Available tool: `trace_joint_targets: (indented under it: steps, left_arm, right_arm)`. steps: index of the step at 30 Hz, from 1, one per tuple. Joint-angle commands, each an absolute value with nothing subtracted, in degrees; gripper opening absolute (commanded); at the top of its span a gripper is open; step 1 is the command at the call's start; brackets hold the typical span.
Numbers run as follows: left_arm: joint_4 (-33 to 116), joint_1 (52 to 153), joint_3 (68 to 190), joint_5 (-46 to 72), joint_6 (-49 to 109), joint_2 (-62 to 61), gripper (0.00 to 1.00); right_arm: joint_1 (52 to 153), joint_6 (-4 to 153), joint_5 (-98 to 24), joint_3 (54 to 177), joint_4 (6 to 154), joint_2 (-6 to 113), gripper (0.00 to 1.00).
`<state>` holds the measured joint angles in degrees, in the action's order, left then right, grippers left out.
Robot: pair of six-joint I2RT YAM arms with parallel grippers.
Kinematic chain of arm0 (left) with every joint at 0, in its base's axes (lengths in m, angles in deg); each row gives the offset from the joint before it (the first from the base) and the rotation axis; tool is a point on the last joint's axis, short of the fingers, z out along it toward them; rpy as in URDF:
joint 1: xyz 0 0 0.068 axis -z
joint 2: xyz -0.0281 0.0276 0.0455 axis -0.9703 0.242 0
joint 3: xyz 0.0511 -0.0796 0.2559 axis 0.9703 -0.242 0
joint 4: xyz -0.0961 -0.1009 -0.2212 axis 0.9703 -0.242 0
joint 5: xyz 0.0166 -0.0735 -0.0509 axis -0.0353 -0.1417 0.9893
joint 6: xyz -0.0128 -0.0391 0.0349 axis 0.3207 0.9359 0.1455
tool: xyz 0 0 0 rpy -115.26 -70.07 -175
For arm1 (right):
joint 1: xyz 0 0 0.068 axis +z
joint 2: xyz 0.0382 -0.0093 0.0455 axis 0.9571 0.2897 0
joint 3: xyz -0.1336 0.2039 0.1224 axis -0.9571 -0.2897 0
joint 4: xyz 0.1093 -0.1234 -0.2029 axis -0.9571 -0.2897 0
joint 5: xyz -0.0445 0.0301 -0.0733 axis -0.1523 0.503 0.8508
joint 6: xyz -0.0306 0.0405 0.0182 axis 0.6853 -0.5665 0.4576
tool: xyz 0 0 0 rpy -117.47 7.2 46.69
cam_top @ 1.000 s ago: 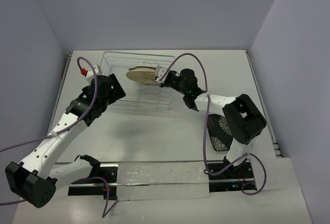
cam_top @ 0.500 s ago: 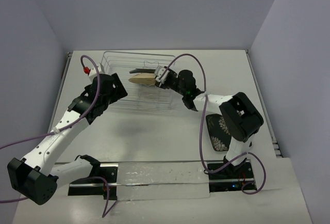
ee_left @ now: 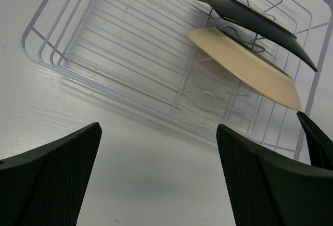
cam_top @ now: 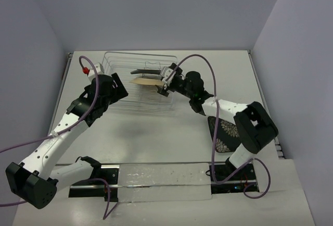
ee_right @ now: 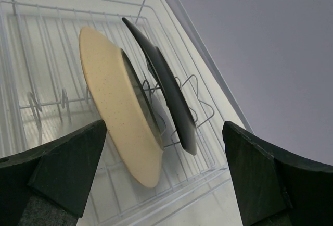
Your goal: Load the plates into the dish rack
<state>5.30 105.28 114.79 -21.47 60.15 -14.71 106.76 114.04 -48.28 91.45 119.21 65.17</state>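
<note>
The wire dish rack (cam_top: 117, 101) stands at the back middle of the table. Two plates lean on its prongs: a dark glossy one (cam_top: 141, 72) (ee_right: 166, 90) (ee_left: 255, 17) and, just in front of it, a cream round one (cam_top: 146, 82) (ee_right: 114, 101) (ee_left: 244, 70). My right gripper (cam_top: 165, 83) (ee_right: 164, 127) is open at the rack's right end, a little back from the cream plate's edge and holding nothing. My left gripper (cam_top: 120, 91) (ee_left: 158, 127) is open over the table beside the rack's left front corner. A black square plate with white flowers (cam_top: 225, 132) lies flat on the right, partly under my right arm.
The rack's wire walls (ee_left: 52, 54) (ee_right: 41, 54) rise between the left gripper and the plates. A tip of the right gripper's fingers (ee_left: 317, 142) shows at the right edge of the left wrist view. Grey walls close the table on three sides.
My right gripper has opened and let go of the cream plate, which leans on the prongs. The right arm drew back slightly. The left arm has hardly moved.
</note>
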Motion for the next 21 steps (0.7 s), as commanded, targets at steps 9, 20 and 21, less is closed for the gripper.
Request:
trace_joint_targets:
  steps: [9,20,21]
  left_arm:
    - [9.32,105.11,119.02,-19.51,59.13,-16.32,0.99]
    - [20.31,108.7,125.25,-5.84,52.81,-10.9,0.99]
    - [21.28,109.04,125.92,-4.15,51.52,-9.72,0.99]
  right_arm:
    - [108.31,116.16,-55.38,90.56,105.24,47.9,1.0]
    - [104.57,82.5,-22.72,92.57,99.9,34.65,1.0]
    - [103.34,77.81,-19.26,92.01,96.18,32.63,1.0]
